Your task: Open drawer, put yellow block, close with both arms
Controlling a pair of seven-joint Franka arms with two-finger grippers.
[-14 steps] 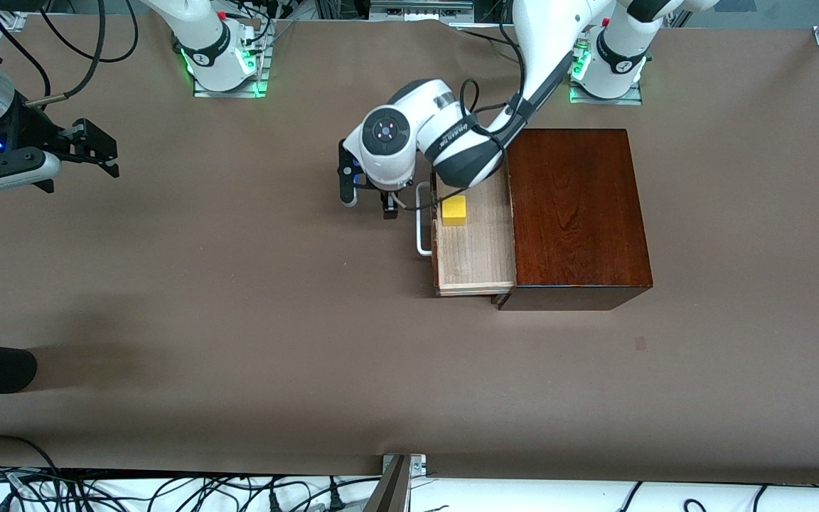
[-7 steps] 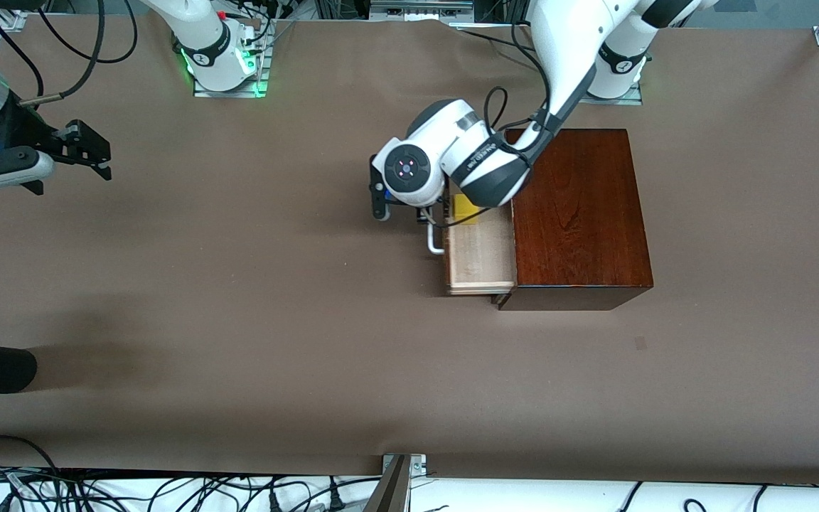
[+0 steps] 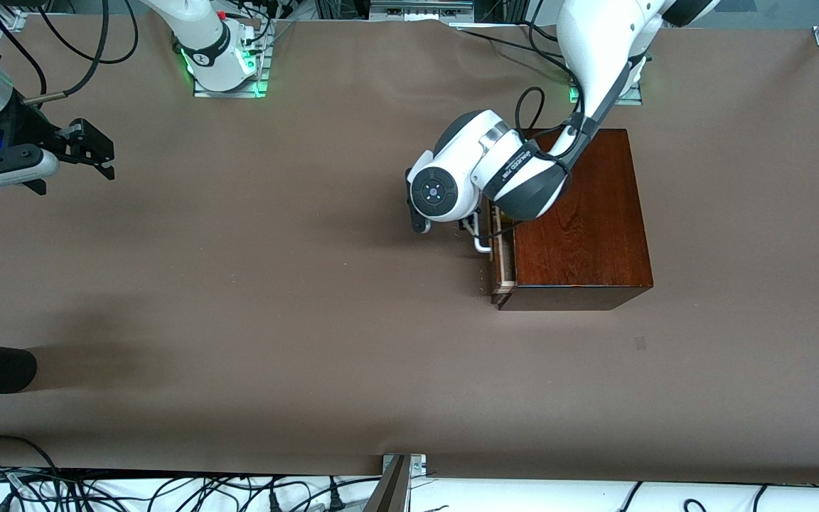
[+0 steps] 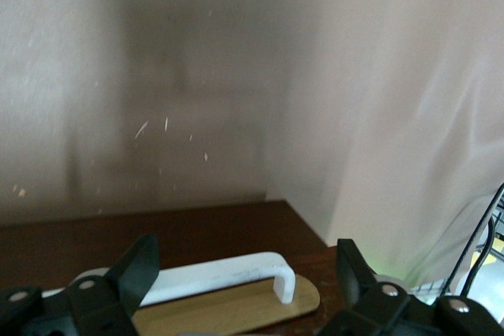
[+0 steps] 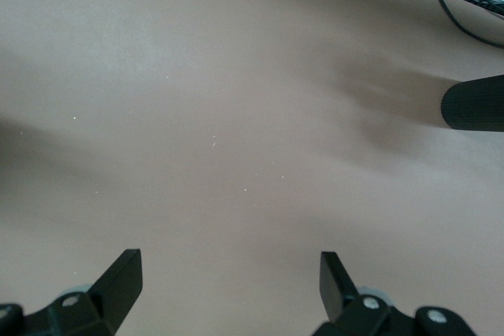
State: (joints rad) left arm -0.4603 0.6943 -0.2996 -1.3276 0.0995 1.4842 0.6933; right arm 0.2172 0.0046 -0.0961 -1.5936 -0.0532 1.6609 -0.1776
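- Drawer (image 3: pixel 496 259): pushed almost fully into the dark wooden box (image 3: pixel 574 213). Only a thin strip of its pale tray and dark front shows at the box face that looks toward the right arm's end of the bench (image 3: pixel 274 320). Judged nearly shut, with a small remainder of travel possibly left.
- White bar handle (image 4: pixel 216 277): in the left wrist view it sits between the spread fingers, against the dark drawer front.
- Yellow block: only a small sliver of it shows in the drawer, just below the left arm.
- Left hand (image 3: pixel 445 227): low at the drawer front, at the handle. Its fingers (image 4: pixel 135 267) stand wide apart on either side of the handle and grip nothing. Whether any part presses on the front cannot be told.
- Right hand (image 3: pixel 93 149): above bare bench at the right arm's end, well apart from the box. Fingers (image 5: pixel 118 277) wide, empty. This arm waits.
- Progress: opening and placing appear complete, and closing is in its last stage.
- Outstanding: seat the drawer flush. The right arm has no visible share in the closing.
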